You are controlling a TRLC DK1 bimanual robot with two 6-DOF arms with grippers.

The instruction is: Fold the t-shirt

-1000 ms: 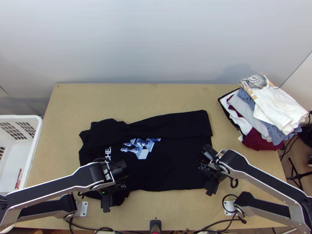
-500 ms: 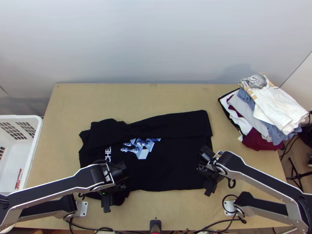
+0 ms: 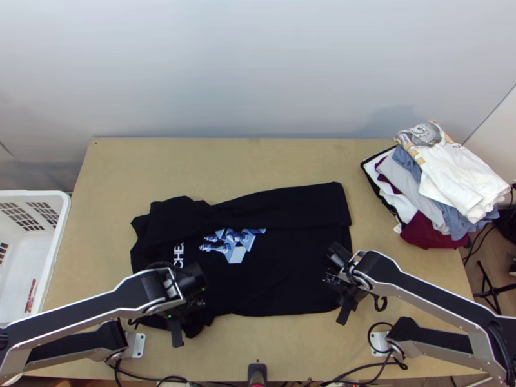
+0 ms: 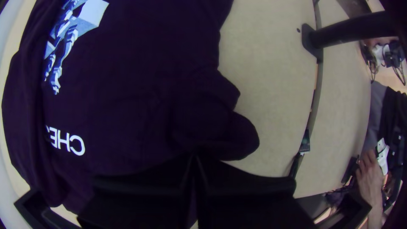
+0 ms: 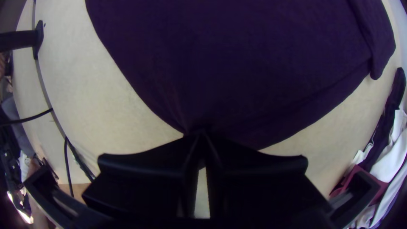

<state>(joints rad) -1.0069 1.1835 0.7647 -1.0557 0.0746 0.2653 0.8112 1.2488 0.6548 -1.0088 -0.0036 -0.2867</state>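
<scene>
Left gripper (image 4: 194, 157) and right gripper (image 5: 202, 133), each clenched on the shirt's (image 3: 277, 284) near side: I should raise both together, cloth taut, folding evenly farward.

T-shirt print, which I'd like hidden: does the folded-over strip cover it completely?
No, the blue print lies exposed beside the folded-over strip of the t-shirt.

It looks like a robotics lab or workroom: two robot arms (image 3: 84, 306) fixed to a plain wooden table (image 3: 258, 161), with loose cables (image 3: 403, 366) along its edge.
</scene>
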